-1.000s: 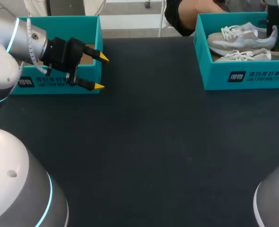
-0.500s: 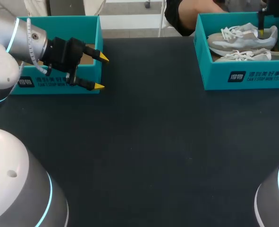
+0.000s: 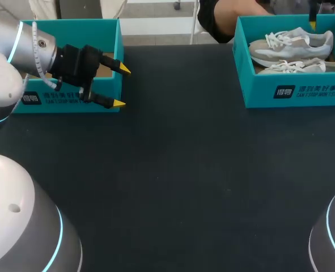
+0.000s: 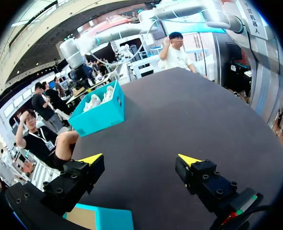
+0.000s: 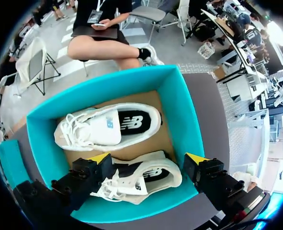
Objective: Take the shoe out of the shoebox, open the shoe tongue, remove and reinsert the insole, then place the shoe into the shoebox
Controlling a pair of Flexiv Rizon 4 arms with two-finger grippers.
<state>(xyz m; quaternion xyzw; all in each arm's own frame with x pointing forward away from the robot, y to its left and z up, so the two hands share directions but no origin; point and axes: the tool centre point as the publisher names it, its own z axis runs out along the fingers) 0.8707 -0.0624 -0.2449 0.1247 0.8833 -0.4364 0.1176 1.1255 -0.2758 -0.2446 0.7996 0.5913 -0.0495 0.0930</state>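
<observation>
Our right gripper [image 5: 146,163] hangs above the open teal cardboard shoebox [image 3: 292,93] at the table's two o'clock corner, fingers spread wide and holding nothing. Two pale grey-and-white lace-up sneakers [image 5: 107,127] stand on their soles inside it. That gripper has just opened and risen, so this is the end of the job — a shoe just laid back. In the head view each sneaker's long axis runs nine to three, heels toward three. Our left gripper [image 3: 122,86] hovers at ten o'clock, wide open and empty, over a second teal box [image 3: 71,105].
</observation>
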